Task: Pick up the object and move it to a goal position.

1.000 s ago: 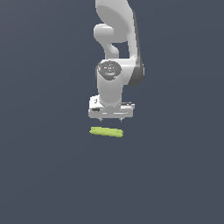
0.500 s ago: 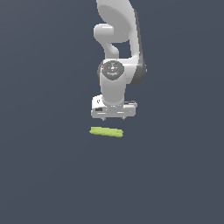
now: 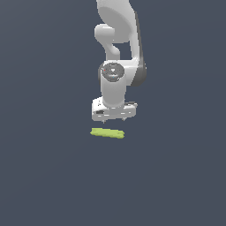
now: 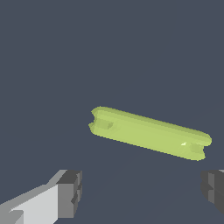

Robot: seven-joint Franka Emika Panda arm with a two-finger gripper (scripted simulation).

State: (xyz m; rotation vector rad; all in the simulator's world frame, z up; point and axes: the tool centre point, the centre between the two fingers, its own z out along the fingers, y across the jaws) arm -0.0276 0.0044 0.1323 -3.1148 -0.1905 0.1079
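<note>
Exterior view: one arm [image 3: 118, 53], white, coming down from the top of frame; one gripper [image 3: 114, 118] at its lower end, pointing down. One lime-green bar [image 3: 107, 133] lies flat on the dark grey floor [image 3: 48, 176], just below the gripper in the picture and shifted slightly toward the exterior view's left. A narrow strip of floor shows between the gripper's underside and the bar, so they read as apart, not touching. How high the gripper hangs over the floor cannot be told from this angle.

Wrist view: two fingers [image 4: 70, 193], one near each side of the frame, spread wide with bare floor between them; nothing is held. The bar lies ahead of the fingers, outside the gap, its long axis slightly tilted against the line joining them. Its ends are blunt, each with a small notch; its long face looks shallowly grooved.

Count: one bar, one arm, one gripper, two fingers. No other loose things seen.

Obstructions: in the exterior view the fingertips show as two small points just below the gripper body; the bar itself is fully visible in both views.

Room: plain floor lies around the bar on every side in both views. No floor edge, wall or rim appears in either picture.
</note>
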